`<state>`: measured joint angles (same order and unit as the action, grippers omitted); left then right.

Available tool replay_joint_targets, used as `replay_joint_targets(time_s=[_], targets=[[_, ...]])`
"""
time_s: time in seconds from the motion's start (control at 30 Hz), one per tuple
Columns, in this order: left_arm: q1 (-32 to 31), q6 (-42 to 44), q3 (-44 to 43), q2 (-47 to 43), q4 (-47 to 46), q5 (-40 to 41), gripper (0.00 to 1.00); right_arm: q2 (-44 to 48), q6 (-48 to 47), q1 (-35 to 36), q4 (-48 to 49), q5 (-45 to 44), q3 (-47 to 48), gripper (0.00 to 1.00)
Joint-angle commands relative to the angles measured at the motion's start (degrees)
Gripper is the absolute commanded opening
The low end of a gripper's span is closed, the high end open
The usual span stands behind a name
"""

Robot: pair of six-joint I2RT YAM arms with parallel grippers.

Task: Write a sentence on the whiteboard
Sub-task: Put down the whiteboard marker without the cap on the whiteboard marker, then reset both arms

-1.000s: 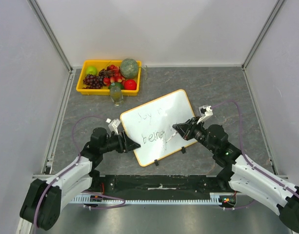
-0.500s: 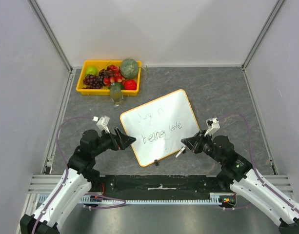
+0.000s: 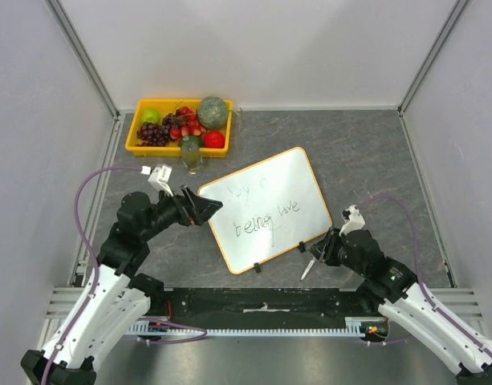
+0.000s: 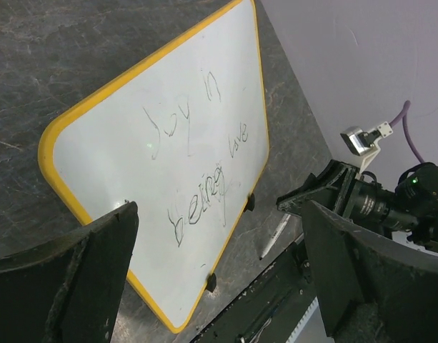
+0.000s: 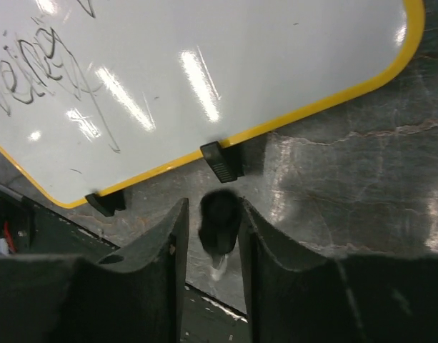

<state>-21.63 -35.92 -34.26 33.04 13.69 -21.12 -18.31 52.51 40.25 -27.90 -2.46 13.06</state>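
Note:
The whiteboard (image 3: 266, 210) (image 4: 168, 136) (image 5: 226, 50), white with a yellow frame, lies tilted on the grey table. The sentence (image 3: 260, 207) (image 4: 198, 166) (image 5: 29, 75) is in thin dark handwriting on two lines, "Joy in / being love". My left gripper (image 3: 209, 207) (image 4: 219, 214) hangs open above the board's left corner with nothing in it. My right gripper (image 3: 322, 250) (image 5: 213, 207) is low by the board's near edge. Its jaws stand slightly apart around the black end of a marker (image 3: 308, 269) (image 4: 276, 232) (image 5: 220, 221), which slants down from them, with a gap at the left finger.
A yellow tray (image 3: 136, 146) of fruit sits at the back left, with a small glass jar (image 3: 193, 157) in front of it. Two black clips (image 3: 302, 247) (image 5: 220, 161) stick out of the board's near edge. A black rail (image 3: 262, 301) runs along the table's front.
The left gripper opened wider and lifted back to the left. The right gripper drew back from the board to the near edge, lowered the marker and loosened its jaws.

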Motion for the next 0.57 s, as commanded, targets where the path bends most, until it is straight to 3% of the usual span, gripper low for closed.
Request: replay_joint_targets(time_s=[0.0, 0.07, 0.2, 0.47, 0.53], targets=[[-0.1, 3.4, -3.4, 2.5, -0.7, -1.7, 1.0, -0.3, -0.3, -0.2, -2.9, -4.9, 5.0, 0.46], [-0.1, 3.9, -3.6, 3.2, -1.5, -2.1, 1.0, -1.1, -1.7, -0.1, -2.8, -6.5, 6.5, 0.69], [-0.1, 4.6, -4.0, 4.4, -2.0, -1.9, 1.0, -4.3, -4.8, -0.1, -1.8, -9.9, 10.2, 0.98], [-0.1, 7.2, -3.0, 4.7, -3.9, 0.3, 1.0, -11.7, -14.4, -0.1, 4.0, -22.6, 19.3, 0.98], [-0.1, 7.8, -2.6, 4.4, -3.8, 5.0, 1.0, -13.4, -17.9, -0.1, 6.4, -28.8, 21.1, 0.98]])
